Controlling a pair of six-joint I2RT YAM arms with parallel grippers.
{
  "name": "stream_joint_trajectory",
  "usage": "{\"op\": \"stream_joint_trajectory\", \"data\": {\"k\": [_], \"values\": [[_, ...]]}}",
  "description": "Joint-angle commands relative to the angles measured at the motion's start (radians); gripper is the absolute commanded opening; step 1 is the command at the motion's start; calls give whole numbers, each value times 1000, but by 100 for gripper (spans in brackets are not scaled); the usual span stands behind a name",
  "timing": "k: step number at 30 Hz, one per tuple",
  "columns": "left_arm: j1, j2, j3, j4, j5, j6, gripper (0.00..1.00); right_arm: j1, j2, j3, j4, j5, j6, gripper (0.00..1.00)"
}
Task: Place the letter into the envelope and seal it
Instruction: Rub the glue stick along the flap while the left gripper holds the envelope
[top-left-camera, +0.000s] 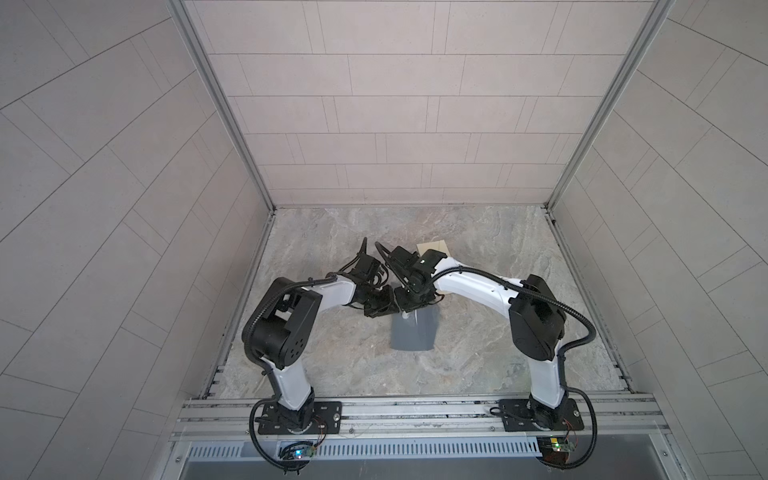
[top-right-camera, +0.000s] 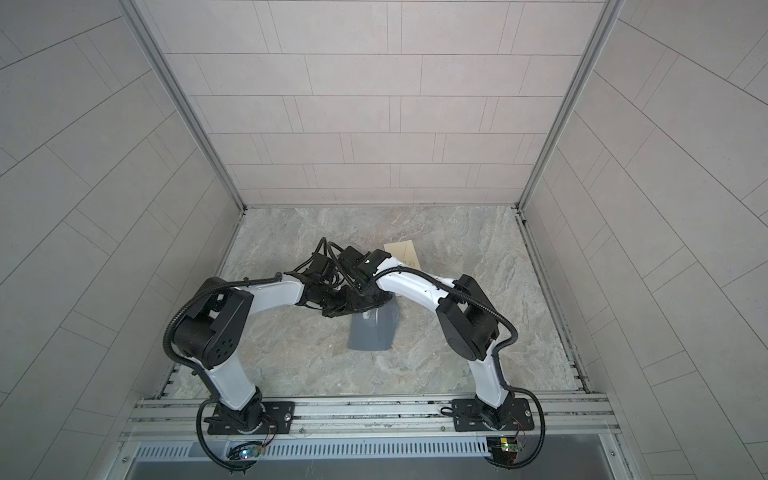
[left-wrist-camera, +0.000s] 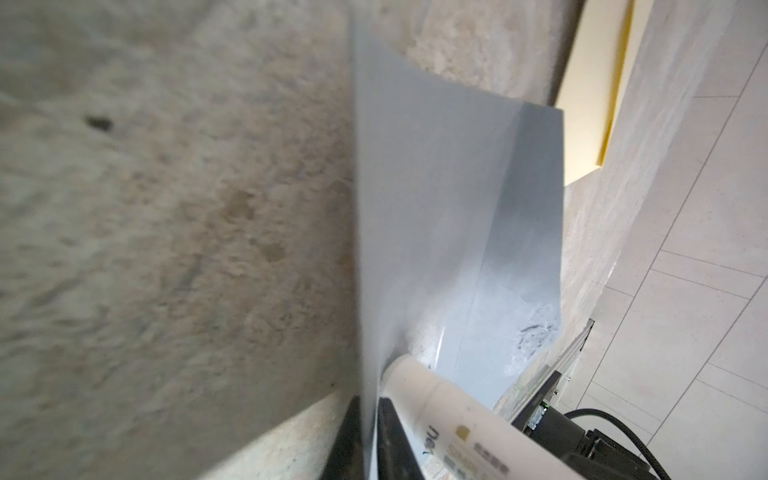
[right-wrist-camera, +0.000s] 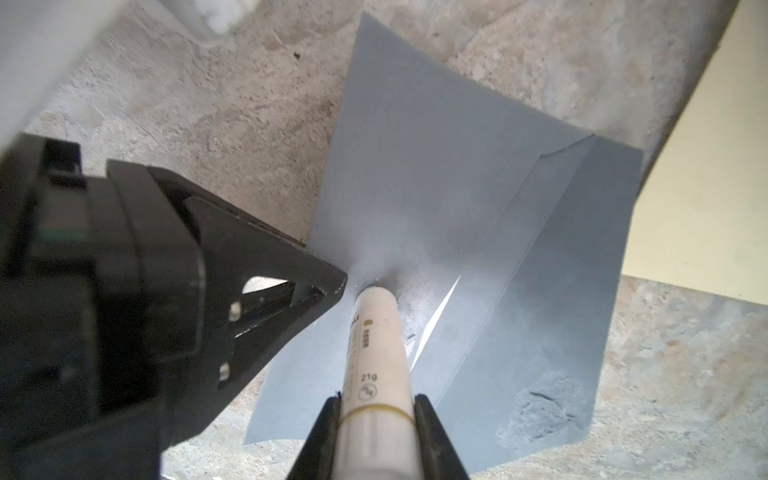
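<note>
While the L gripper (right-wrist-camera: 337, 286) pinches shut on one edge of the grey envelope (right-wrist-camera: 415, 187), the paper bends up off the table (top-left-camera: 498, 270) on that side. Next, going right, a glue stick (right-wrist-camera: 376, 332) stands w/ its tip pressed on the envelope, just beside the L pinch. The R gripper (right-wrist-camera: 376, 415) hugs the fat end of the stick, jaws narrow and tight on it.

The stick's long line runs from the R gripper straight down to the paper. So the next rub must slide along the flap fold (right-wrist-camera: 511, 249), which lies on the far side of the tip from the L pinch. Both arms are at the envelope, and R does the gluing.

A thin white slit (right-wrist-camera: 436, 320) by the tip is prob. the letter inside, but it's too small to be sure. Both wrist views show that slit. Both top views hide the tips under the arms, yet they show a cream sheet (top-left-camera: 434, 247) lying far back, partly behind the R arm.
</note>
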Motion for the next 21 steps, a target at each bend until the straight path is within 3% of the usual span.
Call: {"op": "stream_joint_trajectory", "data": {"k": [1, 12, 21], "values": [[-4, 52, 50, -19, -17, 0, 3, 13, 61, -29, 7, 9, 13, 0], [-4, 44, 76, -146, -126, 17, 0, 35, 102, 19, -127, 288, 60, 0], [4, 44, 77, -175, -143, 19, 0, 21, 89, -33, -135, 351, 78, 0]]}}
